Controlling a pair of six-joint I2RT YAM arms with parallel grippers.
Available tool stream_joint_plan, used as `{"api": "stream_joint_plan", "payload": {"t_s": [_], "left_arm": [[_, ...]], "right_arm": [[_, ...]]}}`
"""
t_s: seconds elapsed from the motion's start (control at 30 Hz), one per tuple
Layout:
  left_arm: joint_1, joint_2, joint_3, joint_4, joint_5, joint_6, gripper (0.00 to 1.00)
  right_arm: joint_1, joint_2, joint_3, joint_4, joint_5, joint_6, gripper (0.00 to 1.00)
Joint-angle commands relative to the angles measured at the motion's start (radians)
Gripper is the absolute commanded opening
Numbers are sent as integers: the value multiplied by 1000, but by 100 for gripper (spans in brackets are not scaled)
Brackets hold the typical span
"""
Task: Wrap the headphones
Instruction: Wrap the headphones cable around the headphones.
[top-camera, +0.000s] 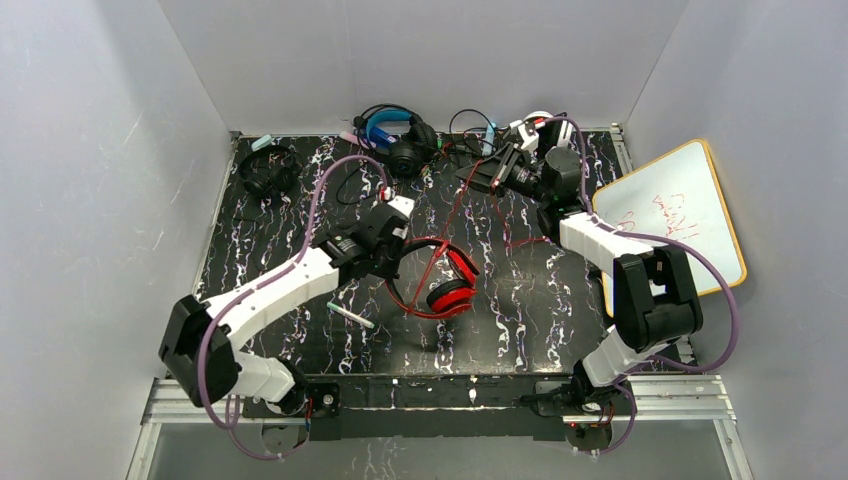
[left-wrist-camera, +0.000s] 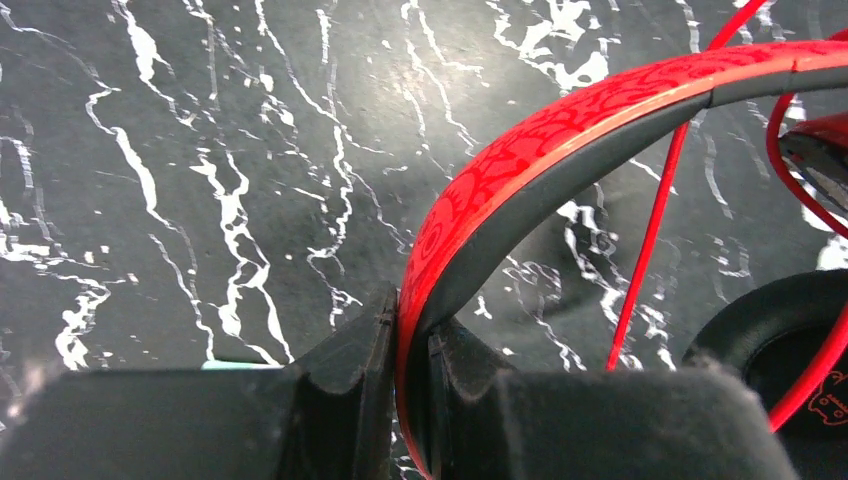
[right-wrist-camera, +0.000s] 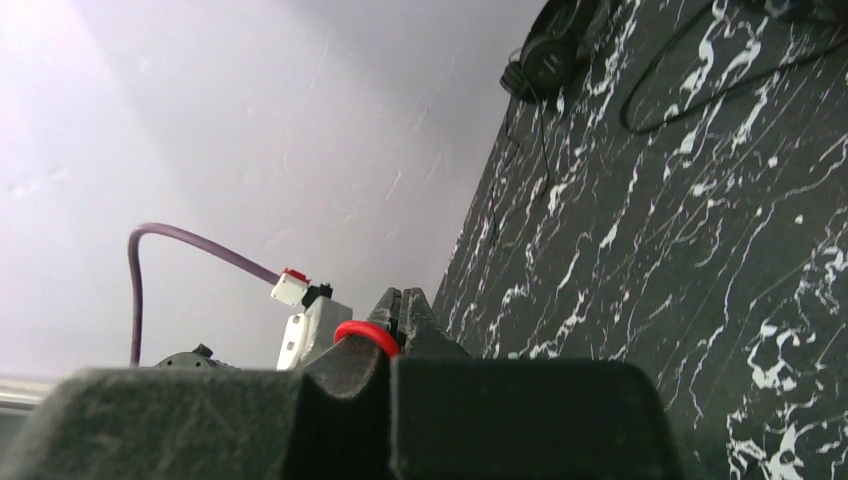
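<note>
Top view: red headphones (top-camera: 445, 283) are held up over mid-table, the left claw (left-wrist-camera: 410, 335) clamped on their headband (left-wrist-camera: 560, 140). Their cable (right-wrist-camera: 366, 333) runs far and right from them to the right claw (top-camera: 482, 176), pinched tight on it; winding likely falls to that arm.

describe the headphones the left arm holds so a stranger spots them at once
Over the black marbled table, look to the middle, ahead of the left gripper. The headphones there are pinched by the headband in that gripper. They alone are glossy red; the blue-banded pair and the all-black pair lie at the far edge.
</note>
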Motion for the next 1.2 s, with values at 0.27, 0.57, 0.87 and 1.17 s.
{"api": "stream_joint_plan", "payload": {"t_s": [0.27, 0.57, 0.87, 1.17], "left_arm": [[-51, 226, 209, -217, -637, -211, 0], [-50, 468, 442, -449, -887, -582, 0], [87, 589, 647, -425, -729, -660, 0], [192, 580, 750, -333, -499, -635, 0]], "right_arm": [[16, -157, 37, -274, -122, -143, 1], [104, -249, -11, -322, -115, -124, 1], [178, -372, -75, -476, -65, -190, 1], [219, -421, -169, -528, -40, -220, 1]]}}
